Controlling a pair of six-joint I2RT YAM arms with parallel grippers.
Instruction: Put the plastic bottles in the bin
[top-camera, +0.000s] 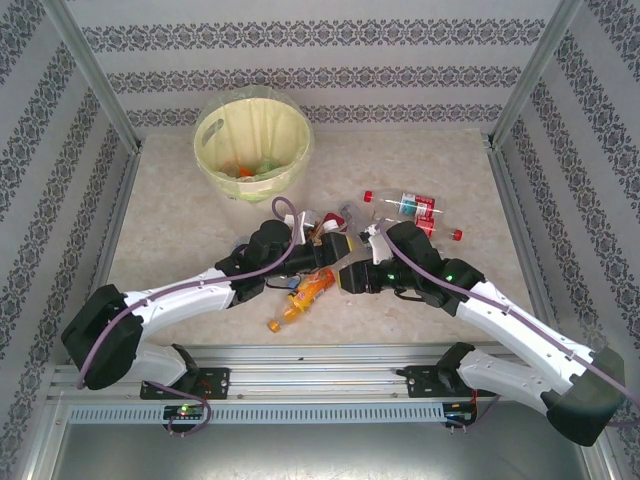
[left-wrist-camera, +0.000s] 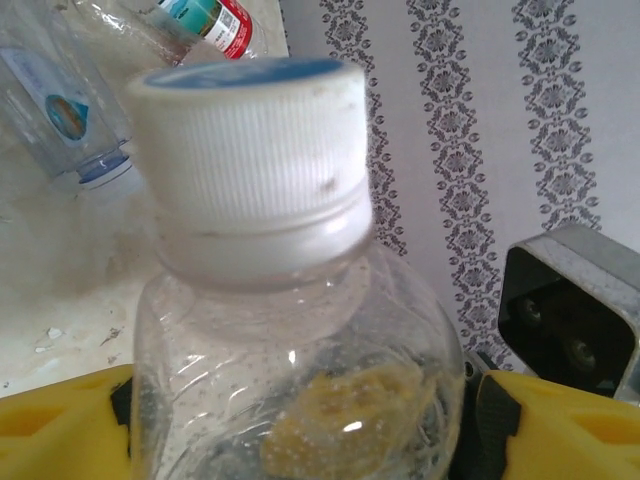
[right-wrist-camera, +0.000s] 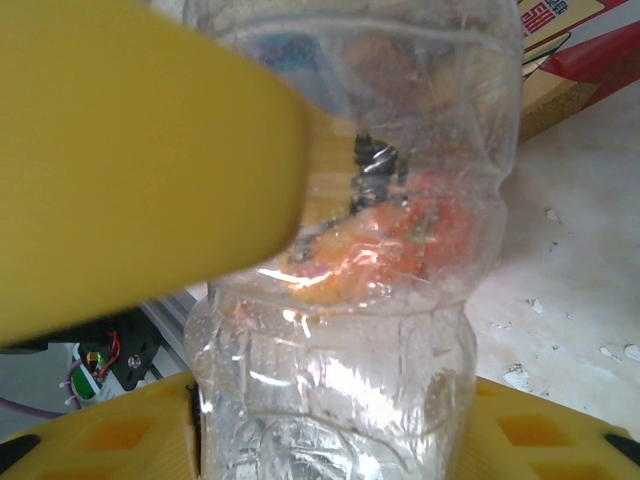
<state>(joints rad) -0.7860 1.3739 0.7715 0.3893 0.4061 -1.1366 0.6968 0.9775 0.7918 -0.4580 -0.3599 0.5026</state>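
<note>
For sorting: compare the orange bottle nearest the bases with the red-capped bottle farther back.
The orange bottle is orange with an orange cap; the red-capped bottle is clear with a printed label. The orange bottle lies diagonally; the red-capped bottle lies crosswise. Both lie flat.

Crushed bottles (top-camera: 312, 287) lie before the bin (top-camera: 280, 120), some seemingly inside.

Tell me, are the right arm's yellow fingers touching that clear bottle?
Touching. The right wrist view shows the clear bottle wedged between the right arm's fingers, its sides pressed against both.
</note>
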